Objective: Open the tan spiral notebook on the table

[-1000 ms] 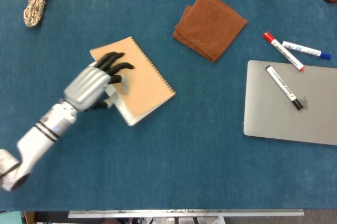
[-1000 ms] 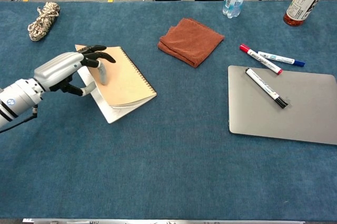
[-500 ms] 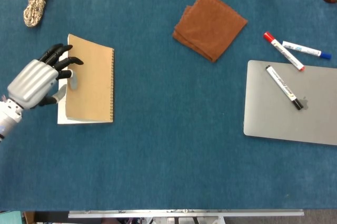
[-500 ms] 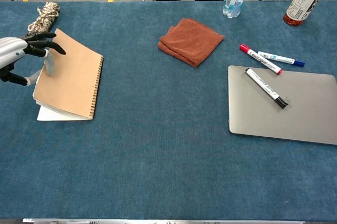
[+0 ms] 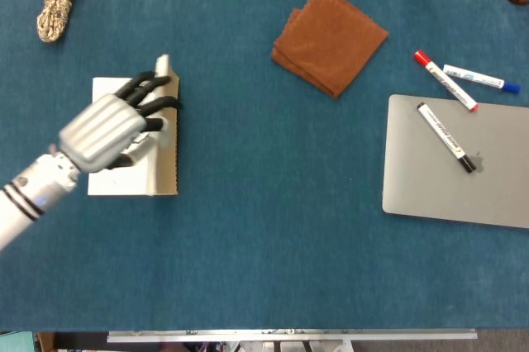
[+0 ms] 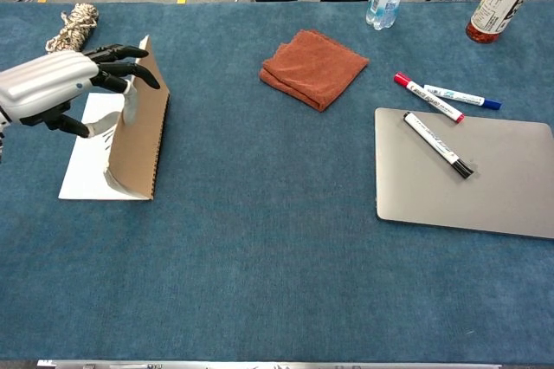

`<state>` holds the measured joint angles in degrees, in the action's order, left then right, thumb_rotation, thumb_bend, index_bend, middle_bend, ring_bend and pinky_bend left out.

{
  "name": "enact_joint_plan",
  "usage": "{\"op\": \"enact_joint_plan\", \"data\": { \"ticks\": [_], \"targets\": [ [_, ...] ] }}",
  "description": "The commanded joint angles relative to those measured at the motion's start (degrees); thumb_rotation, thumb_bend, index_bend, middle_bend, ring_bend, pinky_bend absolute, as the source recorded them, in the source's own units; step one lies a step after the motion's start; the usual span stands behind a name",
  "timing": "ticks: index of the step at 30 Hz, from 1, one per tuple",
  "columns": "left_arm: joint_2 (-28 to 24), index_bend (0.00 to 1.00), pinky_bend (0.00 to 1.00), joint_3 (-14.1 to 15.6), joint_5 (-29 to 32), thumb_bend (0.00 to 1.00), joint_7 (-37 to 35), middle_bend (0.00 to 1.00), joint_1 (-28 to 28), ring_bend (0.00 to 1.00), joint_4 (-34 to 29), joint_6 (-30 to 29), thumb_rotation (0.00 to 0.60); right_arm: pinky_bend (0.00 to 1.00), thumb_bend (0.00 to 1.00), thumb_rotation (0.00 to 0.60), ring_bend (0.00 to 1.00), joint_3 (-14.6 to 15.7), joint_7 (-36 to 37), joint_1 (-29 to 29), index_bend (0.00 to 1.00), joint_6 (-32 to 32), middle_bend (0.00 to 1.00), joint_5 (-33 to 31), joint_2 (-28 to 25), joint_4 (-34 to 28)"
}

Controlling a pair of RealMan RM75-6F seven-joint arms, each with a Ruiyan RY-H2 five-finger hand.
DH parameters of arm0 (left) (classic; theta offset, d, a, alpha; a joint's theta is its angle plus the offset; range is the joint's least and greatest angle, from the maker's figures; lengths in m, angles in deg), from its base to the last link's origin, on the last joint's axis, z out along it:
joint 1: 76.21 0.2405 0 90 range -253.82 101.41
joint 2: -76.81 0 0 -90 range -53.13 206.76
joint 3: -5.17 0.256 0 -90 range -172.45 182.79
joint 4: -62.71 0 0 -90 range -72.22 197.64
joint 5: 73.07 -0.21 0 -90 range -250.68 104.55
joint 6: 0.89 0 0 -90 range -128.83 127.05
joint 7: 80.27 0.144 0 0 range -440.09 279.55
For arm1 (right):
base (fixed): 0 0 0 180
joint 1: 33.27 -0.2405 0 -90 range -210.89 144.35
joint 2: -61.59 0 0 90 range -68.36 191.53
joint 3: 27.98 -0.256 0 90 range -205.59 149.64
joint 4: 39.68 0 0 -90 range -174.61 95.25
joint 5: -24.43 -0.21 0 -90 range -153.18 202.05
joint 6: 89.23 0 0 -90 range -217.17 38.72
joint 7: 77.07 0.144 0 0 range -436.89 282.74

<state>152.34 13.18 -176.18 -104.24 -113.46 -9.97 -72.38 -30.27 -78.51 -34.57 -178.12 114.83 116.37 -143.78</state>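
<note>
Left hand (image 6: 52, 92) grasps the notebook (image 6: 138, 139) cover, propped roughly upright over white pages; about halfway, just needs flipping flat.

Bright even overhead light, soft faint shadows, sharp focus throughout, slight motion blur on the left hand (image 5: 111, 129)

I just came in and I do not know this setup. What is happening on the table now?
The robot's left hand is opening the tan spiral notebook at the left side of the table. Its fingers hold the tan cover, which stands raised nearly on edge along the spiral binding, and a white page lies exposed beneath. The right hand is not in view. A brown cloth, three markers and a grey laptop lie untouched to the right.
</note>
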Motion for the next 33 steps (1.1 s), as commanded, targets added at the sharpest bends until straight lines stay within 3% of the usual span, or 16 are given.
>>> {"op": "enact_joint_plan", "data": {
  "ticks": [1, 9, 22, 28, 33],
  "targets": [
    [0.4, 0.67, 0.0, -1.2, 0.5, 0.48, 2.7, 0.22, -2.2, 0.02, -4.1, 3.7, 0.6, 0.27, 0.13, 0.6, 0.21, 0.1, 0.4, 0.2, 0.33, -0.2, 0.37, 0.0, 0.1, 0.3],
    [3.2, 0.63, 0.0, -3.1, 4.0, 0.48, 9.7, 0.22, -4.9, 0.02, -9.8, 11.7, 0.6, 0.27, 0.13, 0.6, 0.21, 0.1, 1.9, 0.9, 0.33, -1.0, 0.37, -0.3, 0.1, 1.5],
    [9.6, 0.34, 0.0, -5.7, 14.1, 0.48, 20.0, 0.18, -5.6, 0.02, -14.0, 20.5, 0.6, 0.27, 0.13, 0.6, 0.21, 0.0, 4.5, 1.3, 0.33, -1.1, 0.37, -1.1, 0.8, 4.0],
    [9.6, 0.04, 0.0, -6.3, 19.1, 0.46, 20.9, 0.03, -6.4, 0.0, -17.2, 25.5, 0.6, 0.27, 0.13, 0.6, 0.21, 0.1, 5.2, 1.6, 0.33, -1.4, 0.37, -1.1, 0.8, 4.6],
    [7.9, 0.0, 0.0, -6.1, 19.6, 0.44, 18.2, 0.0, -6.0, 0.0, -19.3, 25.6, 0.6, 0.27, 0.13, 0.6, 0.21, 0.1, 5.7, 1.6, 0.33, -1.3, 0.37, -1.1, 1.0, 5.0]
  ]
}}
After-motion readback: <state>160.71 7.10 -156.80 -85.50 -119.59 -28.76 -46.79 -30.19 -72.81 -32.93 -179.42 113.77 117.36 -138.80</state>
